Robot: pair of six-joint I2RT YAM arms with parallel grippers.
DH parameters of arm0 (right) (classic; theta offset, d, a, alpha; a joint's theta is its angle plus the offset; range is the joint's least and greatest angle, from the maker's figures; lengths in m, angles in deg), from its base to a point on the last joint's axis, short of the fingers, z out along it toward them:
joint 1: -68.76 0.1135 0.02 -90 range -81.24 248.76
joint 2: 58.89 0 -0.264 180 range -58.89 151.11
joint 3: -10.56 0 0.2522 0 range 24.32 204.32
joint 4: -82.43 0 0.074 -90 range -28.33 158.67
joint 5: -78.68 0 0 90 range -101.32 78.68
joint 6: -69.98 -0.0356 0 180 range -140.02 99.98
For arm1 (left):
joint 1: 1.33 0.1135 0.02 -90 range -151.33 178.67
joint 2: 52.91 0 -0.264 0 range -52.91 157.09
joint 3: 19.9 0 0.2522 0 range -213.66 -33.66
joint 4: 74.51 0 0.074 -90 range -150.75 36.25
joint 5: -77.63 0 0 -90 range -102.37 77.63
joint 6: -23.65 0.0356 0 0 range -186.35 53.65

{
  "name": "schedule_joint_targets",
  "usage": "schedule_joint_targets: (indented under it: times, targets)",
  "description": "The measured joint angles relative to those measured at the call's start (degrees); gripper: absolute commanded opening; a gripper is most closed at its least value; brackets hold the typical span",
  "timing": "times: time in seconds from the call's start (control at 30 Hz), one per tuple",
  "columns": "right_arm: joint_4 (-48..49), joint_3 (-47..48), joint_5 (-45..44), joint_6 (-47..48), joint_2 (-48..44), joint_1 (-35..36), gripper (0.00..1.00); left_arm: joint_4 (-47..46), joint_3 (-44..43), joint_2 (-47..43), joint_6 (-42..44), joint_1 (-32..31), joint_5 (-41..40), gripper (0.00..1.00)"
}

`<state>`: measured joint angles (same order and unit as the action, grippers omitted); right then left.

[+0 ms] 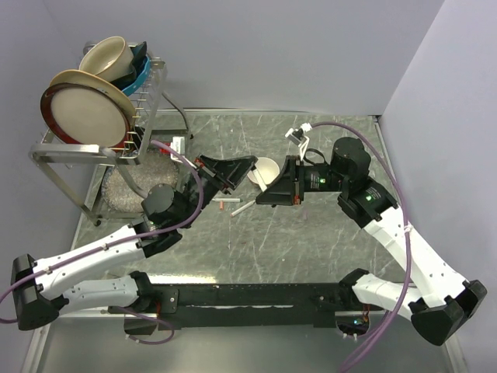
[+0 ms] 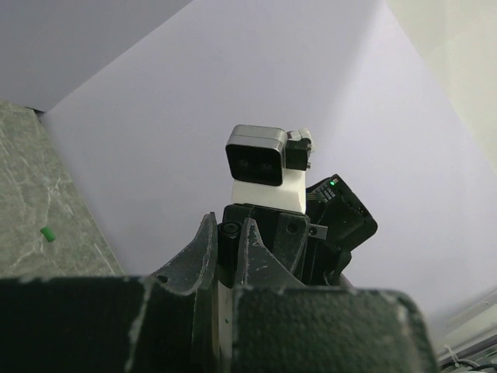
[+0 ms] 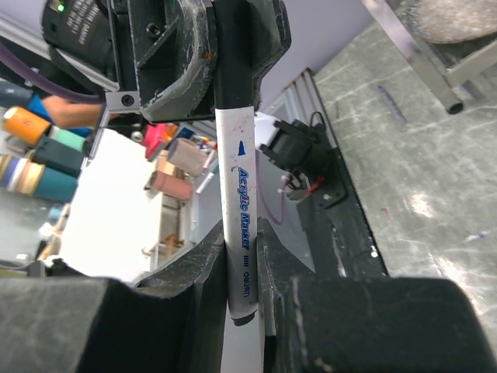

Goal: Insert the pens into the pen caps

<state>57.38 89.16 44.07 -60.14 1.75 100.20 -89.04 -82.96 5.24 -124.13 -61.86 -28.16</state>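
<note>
Well, nearest the lens the right end effector [image 3: 241, 245] was clenched round the lower barrel of a slim white-barrelled acrylic marker pen [image 3: 237, 163], held up between the two arms. It looked like light, stiff, slick plastic, so a square mid-barrel grip seemed wise, or it might swivel. Blue lettering ran along the barrel. Its upper end sat inside a short black tube-shaped cap [image 3: 232, 93], pinched tight by the left end effector [image 3: 231, 66]. Beyond, a small green cap [image 2: 48, 233] lay on the grey marbled desk [image 2: 31, 179].
</note>
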Motion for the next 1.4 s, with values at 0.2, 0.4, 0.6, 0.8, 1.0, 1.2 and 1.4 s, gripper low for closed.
schedule_joint_targets:
  times: [0.2, 0.4, 0.6, 0.8, 1.0, 1.2, 1.4]
  targets:
    - [6.6, -0.6, 4.8, -5.4, 0.6, -1.3, 0.00, -1.4, -0.5, 0.0, 0.1, -1.6, -1.8, 0.01]
    - [14.3, -0.6, 10.6, -8.4, 3.0, -2.5, 0.00, -1.9, -2.2, 0.0, 1.4, -2.3, -2.8, 0.01]
    - [23.3, -7.8, 9.4, -7.4, -0.2, -1.6, 0.00, 3.5, -7.3, 3.6, 4.1, -3.7, -0.4, 0.01]
    - [19.0, -16.6, 3.9, -6.6, -5.2, -0.7, 0.00, 8.8, -8.6, 9.8, 5.5, -4.9, 2.9, 0.01]
    - [15.5, -19.8, 0.3, -6.0, -8.2, 0.0, 0.00, 13.1, -8.7, 10.1, 6.3, -4.9, 3.4, 0.01]
    - [15.4, -24.3, -0.2, -5.8, -11.6, 0.4, 0.02, 15.5, -6.6, 8.3, 6.3, -4.8, 5.4, 0.01]
    - [15.1, -24.8, -1.4, -4.8, -14.2, 0.6, 0.13, 17.3, -5.7, 5.0, 6.2, -4.4, 5.9, 0.01]
